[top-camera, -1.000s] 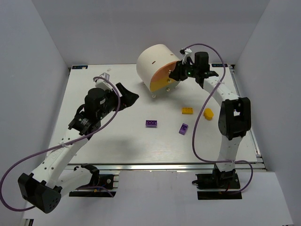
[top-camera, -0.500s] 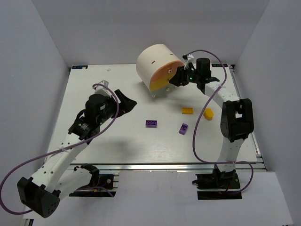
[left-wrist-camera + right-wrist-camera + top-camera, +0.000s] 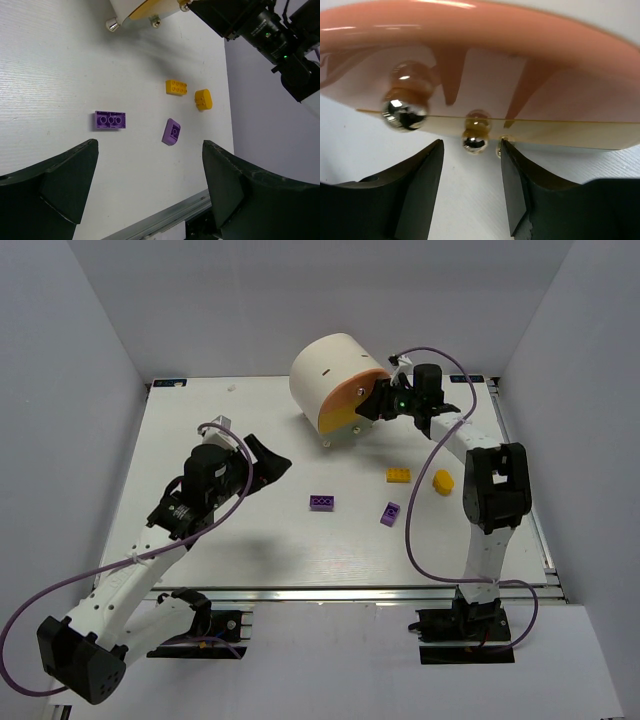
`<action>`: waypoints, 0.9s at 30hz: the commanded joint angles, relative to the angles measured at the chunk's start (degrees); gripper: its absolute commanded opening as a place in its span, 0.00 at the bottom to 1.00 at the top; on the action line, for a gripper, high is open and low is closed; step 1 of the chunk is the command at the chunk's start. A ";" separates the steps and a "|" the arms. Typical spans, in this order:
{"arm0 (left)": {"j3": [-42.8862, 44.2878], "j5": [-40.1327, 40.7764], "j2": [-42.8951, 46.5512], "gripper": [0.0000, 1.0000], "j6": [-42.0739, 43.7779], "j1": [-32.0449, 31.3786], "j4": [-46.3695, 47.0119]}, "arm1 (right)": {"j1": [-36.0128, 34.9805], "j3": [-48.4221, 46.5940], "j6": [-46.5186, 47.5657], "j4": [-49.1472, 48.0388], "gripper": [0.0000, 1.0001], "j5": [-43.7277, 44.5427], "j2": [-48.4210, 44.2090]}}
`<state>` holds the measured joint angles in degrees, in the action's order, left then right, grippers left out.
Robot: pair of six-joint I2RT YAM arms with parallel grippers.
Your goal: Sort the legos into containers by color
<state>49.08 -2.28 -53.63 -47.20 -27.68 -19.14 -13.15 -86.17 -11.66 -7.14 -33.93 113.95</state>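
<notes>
The right end effector (image 3: 470, 156) is spread at the face of the drum (image 3: 328, 365). It has one finger on each side of a small metal knob (image 3: 474, 142), and as far as its wrist view shows it touches nothing.

The knob is round and shiny, so if the fingers close a little off centre, I think it may slip out and the drawer will not open. A bigger knob (image 3: 404, 112) sits near, at 10 o'clock from the small one, so a poor aim could take the wrong segment. Nothing holds the drum, and a pull on the knob could drag or turn the whole drum instead. The left end effector (image 3: 268, 455) is also spread and empty. It is well apart, at 8 o'clock from the drum, and gives no support there. The purple cable (image 3: 412, 525) of the right arm hangs over the worktop (image 3: 200, 440) and may brush a piece.

The drum is a cream-white cylinder at 12 o'clock on the worktop. Its face is orange above and yellow below.

The legos lie loose at about 5 o'clock from the drum, all apart:
- a purple brick (image 3: 321, 502)
- a purple sloped piece (image 3: 390, 513)
- a yellow-orange brick (image 3: 399, 476)
- a rounded yellow-orange piece (image 3: 443, 481)

I see no green one.
</notes>
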 commanded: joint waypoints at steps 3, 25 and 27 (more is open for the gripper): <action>-1.97 -0.09 0.98 0.94 -2.55 -0.44 1.73 | -0.12 -4.53 -2.49 -0.51 0.55 3.87 3.20; 3.47 -4.04 -13.06 0.94 -0.17 -0.97 0.86 | 0.58 0.73 -4.26 -2.27 0.12 2.20 0.59; 4.79 -5.01 -15.44 0.94 -0.17 -0.97 0.42 | 1.19 3.36 -3.81 -2.53 0.11 2.29 -1.44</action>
<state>50.57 -5.41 -67.07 -48.47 -28.34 -18.02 -13.15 -86.17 -17.08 -9.78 -32.29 116.62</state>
